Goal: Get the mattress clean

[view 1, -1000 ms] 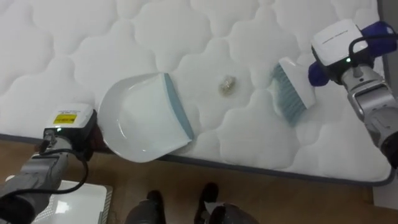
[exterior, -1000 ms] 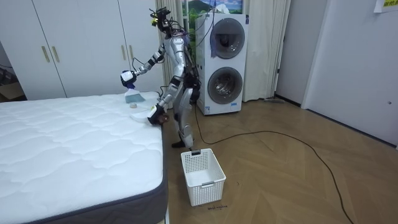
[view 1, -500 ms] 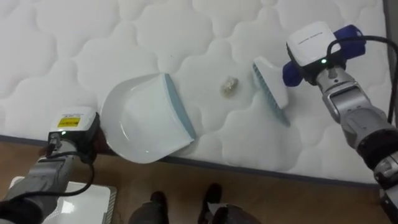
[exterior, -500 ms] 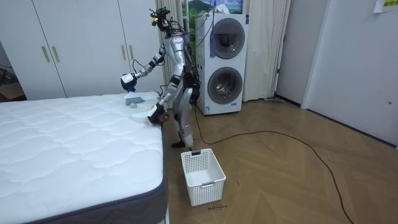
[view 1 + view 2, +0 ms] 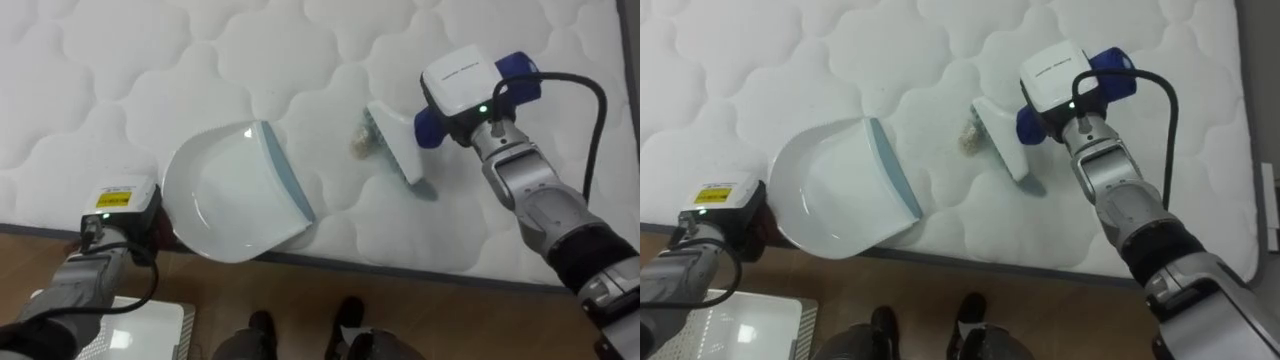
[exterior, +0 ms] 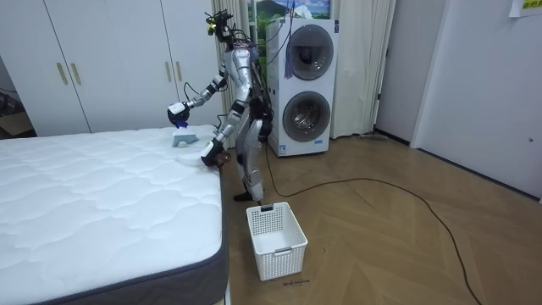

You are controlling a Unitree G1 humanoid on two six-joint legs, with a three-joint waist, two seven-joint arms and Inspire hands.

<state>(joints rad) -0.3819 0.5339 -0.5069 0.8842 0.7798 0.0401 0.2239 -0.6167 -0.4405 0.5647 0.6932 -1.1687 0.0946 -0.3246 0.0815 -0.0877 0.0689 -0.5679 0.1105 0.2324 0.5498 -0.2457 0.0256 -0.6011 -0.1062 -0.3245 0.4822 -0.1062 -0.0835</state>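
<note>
A white dustpan (image 5: 232, 190) with a blue-grey lip lies on the quilted mattress (image 5: 150, 70), its back hanging over the near edge. My left hand (image 5: 150, 226) is at that back edge, dark fingers curled at the rim; the handle is hidden. A small beige scrap (image 5: 358, 143) lies to the right of the lip. My right hand (image 5: 462, 82) is shut on the handle of a brush (image 5: 395, 152). The white brush head with teal bristles touches the scrap's right side.
I stand at the bed's corner, leaning over it. A white slatted basket (image 6: 275, 239) stands on the wood floor by my feet, its corner at the lower left (image 5: 140, 325). Stacked washing machines (image 6: 305, 85) are behind me, with white wardrobes (image 6: 102, 63) beyond the bed.
My right hand has swept the brush leftward across the mattress until its head reached the scrap. The dustpan and left hand have stayed in place.
</note>
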